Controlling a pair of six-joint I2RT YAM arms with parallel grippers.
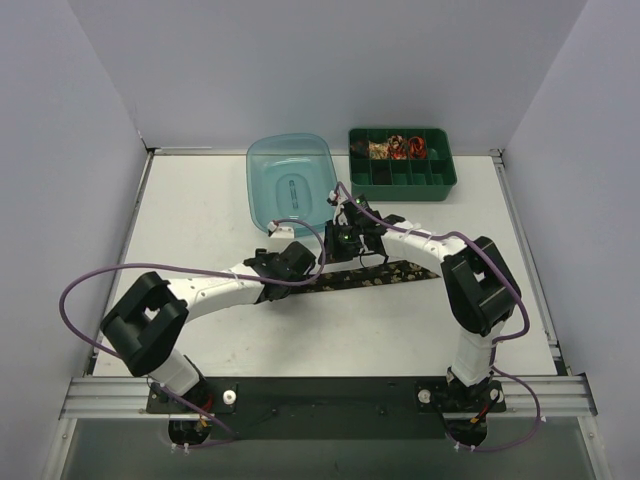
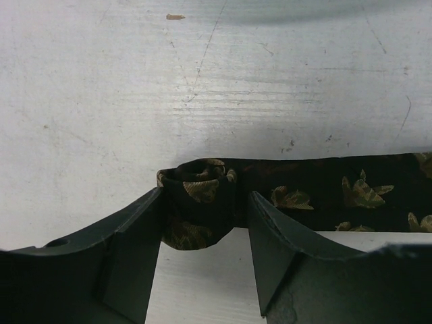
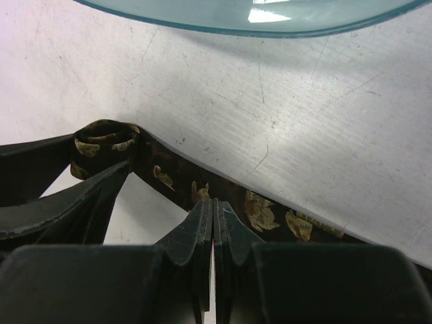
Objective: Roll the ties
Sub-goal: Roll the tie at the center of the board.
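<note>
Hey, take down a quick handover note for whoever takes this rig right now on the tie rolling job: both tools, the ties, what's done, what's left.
Left tool: open, fingers straddling the small rolled end of the black tie.
Right tool: shut, tips at the tie's flat stretch; whether it pinches the fabric is unclear.
Things: most of the tie lies flat on the table; rolled ties sit in the back compartments of the green tray.
Done: the roll is only started.
Left: roll up the remaining length.
</note>
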